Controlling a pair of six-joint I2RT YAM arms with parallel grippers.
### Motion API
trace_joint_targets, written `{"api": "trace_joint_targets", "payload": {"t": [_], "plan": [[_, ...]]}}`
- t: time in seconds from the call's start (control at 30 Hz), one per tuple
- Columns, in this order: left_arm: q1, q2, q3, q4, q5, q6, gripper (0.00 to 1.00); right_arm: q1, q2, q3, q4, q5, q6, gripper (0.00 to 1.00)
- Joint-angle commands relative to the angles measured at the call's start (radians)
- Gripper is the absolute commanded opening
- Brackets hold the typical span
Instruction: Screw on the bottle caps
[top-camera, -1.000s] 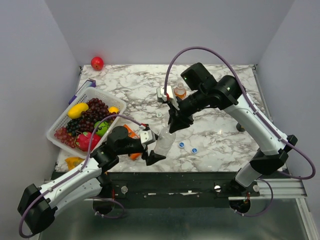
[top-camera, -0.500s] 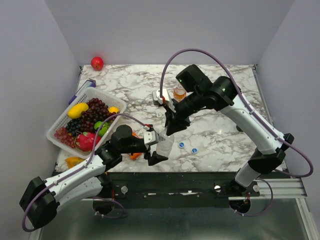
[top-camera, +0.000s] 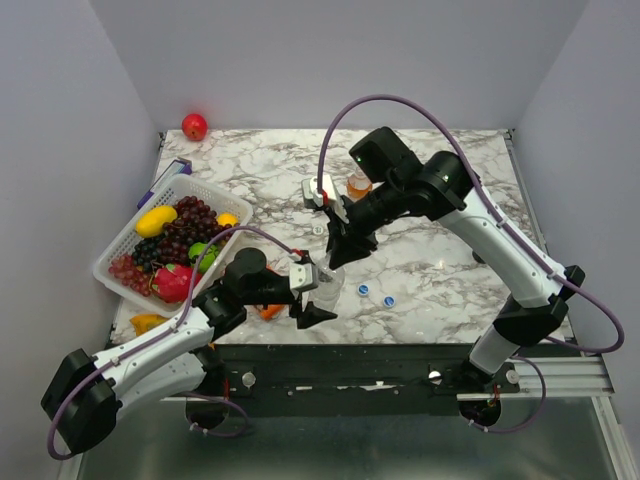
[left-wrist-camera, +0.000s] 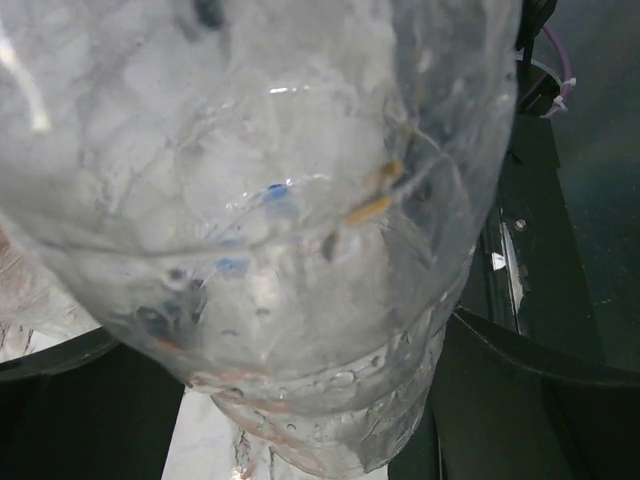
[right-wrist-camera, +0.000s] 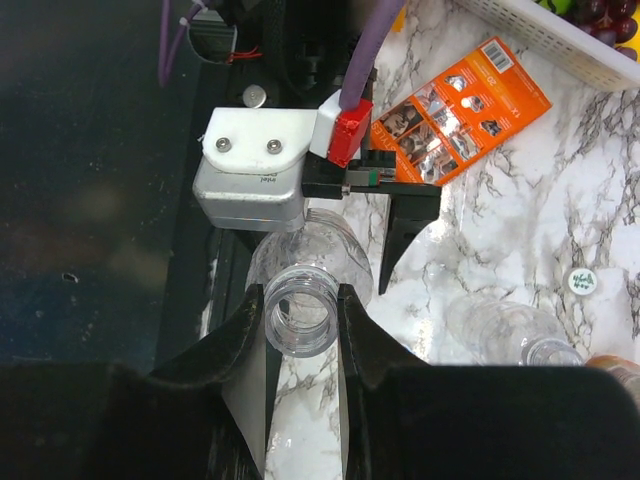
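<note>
- Clear bottle (right-wrist-camera: 310, 245), uncapped, is at the front edge of the marble table (top-camera: 440, 170). My right gripper (right-wrist-camera: 300, 305) is clenched on its open neck from above.
- My left gripper (top-camera: 314, 295) straddles that bottle's body, fingers spread wide on either side. I cannot tell whether they press it.
- Second clear bottle (right-wrist-camera: 505, 330), also uncapped, is just beside it.
- Orange bottle (top-camera: 359, 184) stands farther back.
- Blue caps (top-camera: 363, 290), two of them, lie close together to the right of the bottle I hold.
- One whitish cap (right-wrist-camera: 580, 281) lies apart from them.

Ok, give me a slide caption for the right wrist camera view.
Right gripper clamped on the neck of an uncapped clear bottle, its open mouth facing the camera.
</note>
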Motion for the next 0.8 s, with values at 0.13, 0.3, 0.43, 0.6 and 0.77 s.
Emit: {"api": "trace_joint_targets", "payload": {"t": [0.13, 0.3, 0.43, 0.6, 0.77], "plan": [[-0.003, -0.024, -0.014, 0.077, -0.008, -0.038, 0.65, 0.014, 0.019, 0.005, 0.01, 0.006, 0.016, 0.06], [-0.003, -0.088, -0.045, 0.058, -0.086, -0.038, 0.37, 0.014, -0.052, -0.045, 0.024, 0.176, 0.071, 0.55], [-0.003, -0.143, -0.097, 0.044, -0.181, -0.004, 0.21, 0.005, -0.213, -0.22, 0.061, 0.305, 0.06, 0.71], [-0.003, -0.182, -0.16, 0.059, -0.258, 0.06, 0.0, -0.001, -0.397, -0.551, 0.151, 0.367, 0.045, 0.74], [-0.002, -0.225, -0.151, 0.059, -0.417, 0.022, 0.0, -0.01, -0.518, -0.892, 0.343, 0.378, -0.032, 0.7]]}}
